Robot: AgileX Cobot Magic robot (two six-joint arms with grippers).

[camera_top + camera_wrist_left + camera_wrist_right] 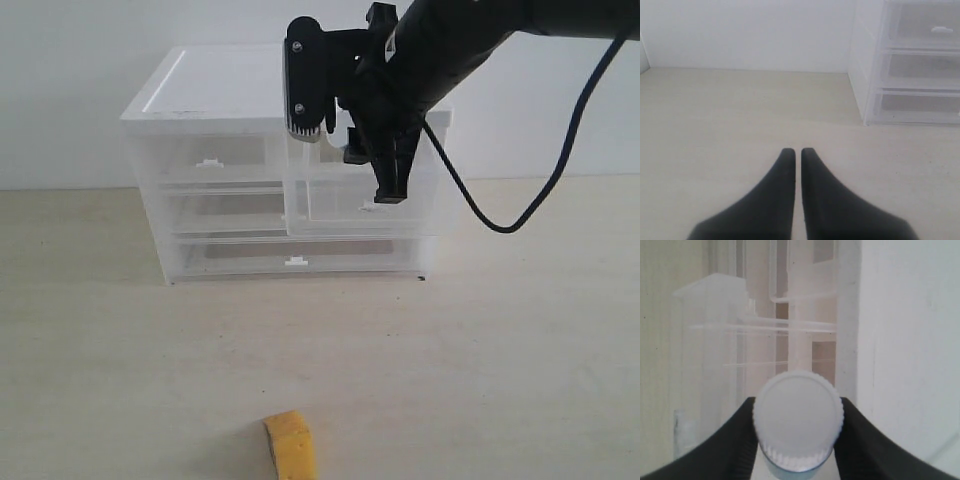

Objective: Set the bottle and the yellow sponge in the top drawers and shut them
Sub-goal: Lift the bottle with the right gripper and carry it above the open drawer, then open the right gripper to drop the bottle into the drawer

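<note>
My right gripper [392, 188] hangs fingers-down over the pulled-out top right drawer [335, 210] of the white-topped cabinet [215, 85]. In the right wrist view this gripper [798, 402] is shut on the bottle [798, 420]; its white ribbed cap faces the camera, with a sliver of teal below. The drawer's clear walls [710, 340] lie just beyond the bottle. In the exterior view the bottle is mostly hidden. The top left drawer [208, 160] is closed. The yellow sponge [290, 446] lies on the table near the front edge. My left gripper [798, 151] is shut and empty above bare table.
Two full-width drawers [295, 262] sit closed below the top ones. The right arm's black cable [520, 218] loops down beside the cabinet. In the left wrist view the cabinet [865, 65] stands off to one side, its closed top left drawer's handle [941, 29] showing.
</note>
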